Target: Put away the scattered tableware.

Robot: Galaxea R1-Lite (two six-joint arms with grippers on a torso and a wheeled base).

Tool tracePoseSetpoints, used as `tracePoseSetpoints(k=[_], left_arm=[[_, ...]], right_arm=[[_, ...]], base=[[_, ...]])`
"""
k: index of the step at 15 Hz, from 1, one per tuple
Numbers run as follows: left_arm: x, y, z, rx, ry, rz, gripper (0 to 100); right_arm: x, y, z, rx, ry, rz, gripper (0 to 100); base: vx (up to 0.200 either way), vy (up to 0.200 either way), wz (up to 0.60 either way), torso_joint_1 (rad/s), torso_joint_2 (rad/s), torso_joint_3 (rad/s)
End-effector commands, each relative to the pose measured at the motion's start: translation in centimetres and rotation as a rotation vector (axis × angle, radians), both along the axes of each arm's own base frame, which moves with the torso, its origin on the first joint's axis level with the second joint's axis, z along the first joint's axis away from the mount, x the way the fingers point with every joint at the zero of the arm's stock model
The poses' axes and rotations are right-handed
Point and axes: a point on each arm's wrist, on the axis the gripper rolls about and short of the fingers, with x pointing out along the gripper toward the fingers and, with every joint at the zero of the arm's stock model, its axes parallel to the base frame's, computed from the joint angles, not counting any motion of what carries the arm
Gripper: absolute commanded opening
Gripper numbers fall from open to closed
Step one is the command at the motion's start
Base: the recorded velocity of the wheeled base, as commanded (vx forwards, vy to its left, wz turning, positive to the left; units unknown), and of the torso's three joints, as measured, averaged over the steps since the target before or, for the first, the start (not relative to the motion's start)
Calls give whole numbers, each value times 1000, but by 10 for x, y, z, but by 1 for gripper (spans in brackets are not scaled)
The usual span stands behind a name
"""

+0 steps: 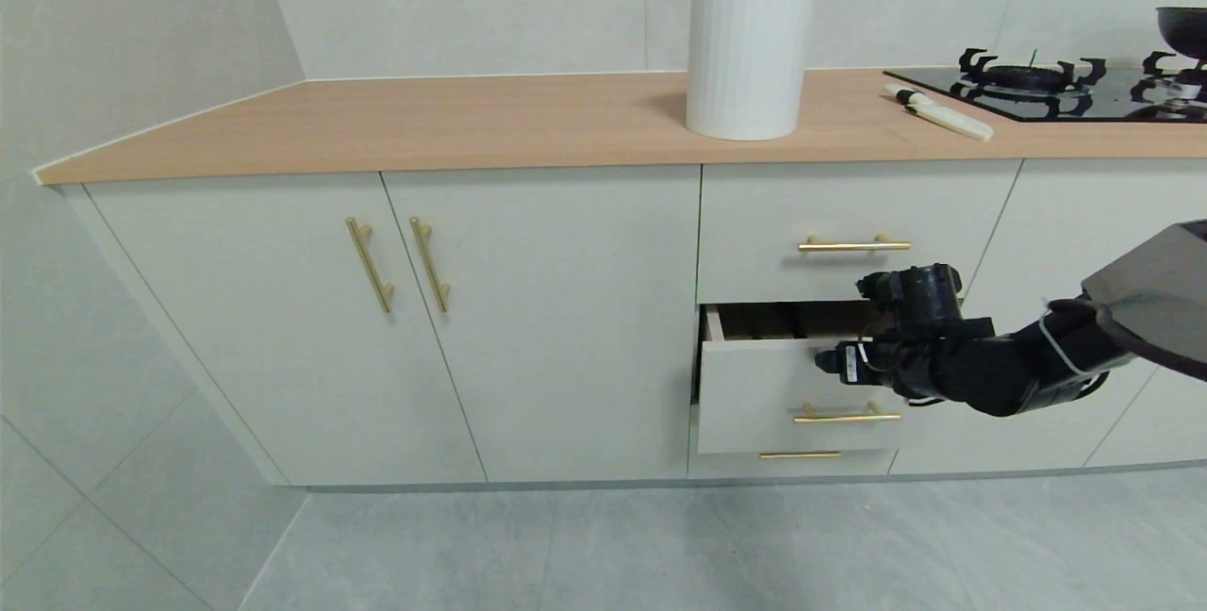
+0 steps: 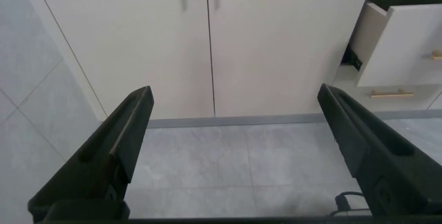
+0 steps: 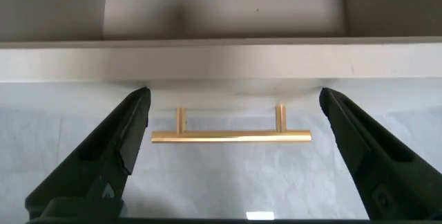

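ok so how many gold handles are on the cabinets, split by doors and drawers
door handles: 2
drawer handles: 3
total: 5

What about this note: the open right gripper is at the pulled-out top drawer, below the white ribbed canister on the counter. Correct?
Not quite: the head view shows the top drawer is shut; the pulled-out drawer is the middle one. The open right gripper is at it, below the white ribbed canister on the counter.
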Motion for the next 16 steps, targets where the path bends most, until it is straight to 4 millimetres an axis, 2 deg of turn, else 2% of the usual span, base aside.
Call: tracePoseSetpoints(k=[1, 6, 16], left_arm=[[0, 0, 0, 0, 1, 0, 100], [0, 0, 0, 2, -1, 0, 100], [0, 0, 0, 0, 1, 0, 100]], right_arm=[[9, -4, -21, 1, -1, -15, 100], [27, -13, -32, 35, -156, -47, 100], [48, -11, -44, 91, -262, -68, 100]], base=[[0, 0, 0, 0, 0, 0], [0, 0, 0, 0, 0, 0], [0, 0, 0, 0, 0, 0]])
